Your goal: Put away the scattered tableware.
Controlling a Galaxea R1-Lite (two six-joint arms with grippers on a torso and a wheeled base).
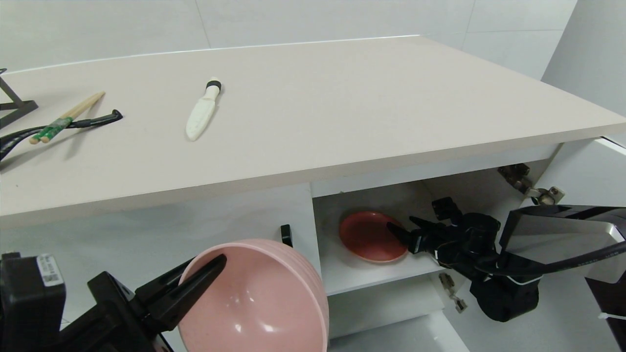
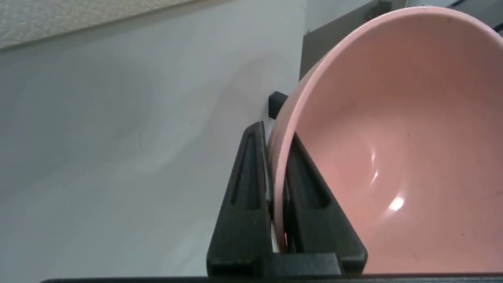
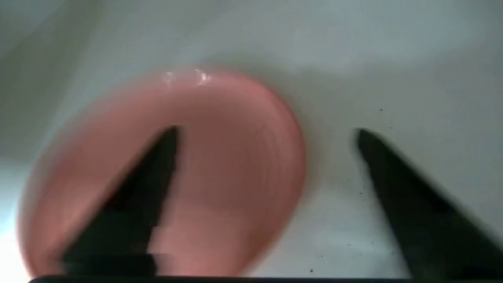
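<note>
A pale stone countertop (image 1: pixel 342 112) ran beneath a white tiled wall, with white cupboards below it. In the head view, a white sheathed knife (image 1: pixel 202 110) and a pair of wooden chopsticks (image 1: pixel 65 119) lay well apart on the counter's left side. Below, the right-hand cupboard stood open, and a red plate (image 1: pixel 368 236) was still tilted, settling onto its shelf (image 1: pixel 352 274). The right gripper (image 1: pixel 404 226) was inside the opening, its tips at the plate's edge. The left gripper (image 1: pixel 195 283) was low in front of the closed door, holding a pink bowl (image 1: pixel 264 303) tilted on its side.

In the left wrist view, the two fingers (image 2: pixel 250 181) were pinched on the bowl's rim, one inside, one outside.

In the right wrist view, the jaws stood wide apart and empty, one finger over the plate.

The bowl was held by its rim alone, so it could probably twist or slip. With the right arm in the opening, bringing the bowl in risked a knock against that arm, the plate or the door edge.
</note>
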